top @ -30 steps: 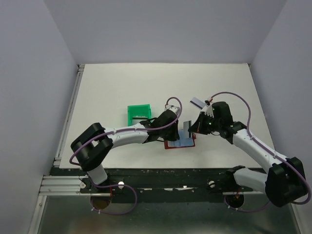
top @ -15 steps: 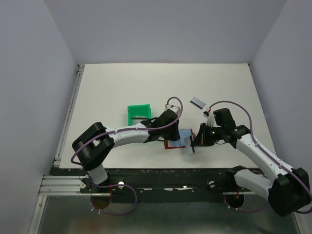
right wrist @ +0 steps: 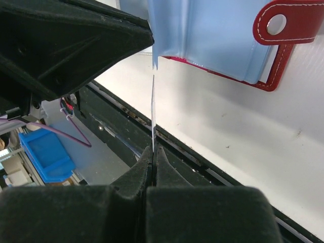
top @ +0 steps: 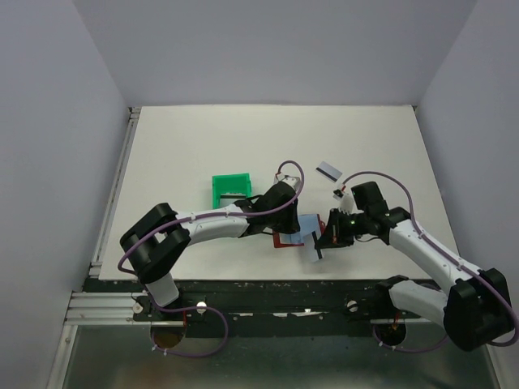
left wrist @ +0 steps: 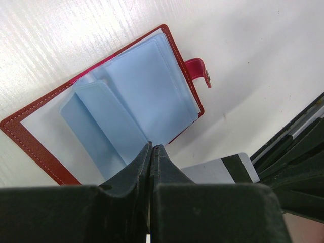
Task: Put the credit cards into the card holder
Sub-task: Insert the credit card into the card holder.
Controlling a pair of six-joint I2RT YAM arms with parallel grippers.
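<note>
Risk noted: the right claw [right wrist: 153, 150] pinches a card [right wrist: 153, 106] edge-on, tip just ahead at a sleeve [right wrist: 202, 35] of the holder [right wrist: 298, 20], which the left claw [left wrist: 151, 148] pinches up; slight misalignment could miss the pocket mouth, buckling the card or tugging the sleeve loose.

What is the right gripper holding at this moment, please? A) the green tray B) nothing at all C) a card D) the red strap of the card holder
C: in the right wrist view the right gripper is shut on a thin card, seen edge-on, with its tip just below the open card holder.
</note>
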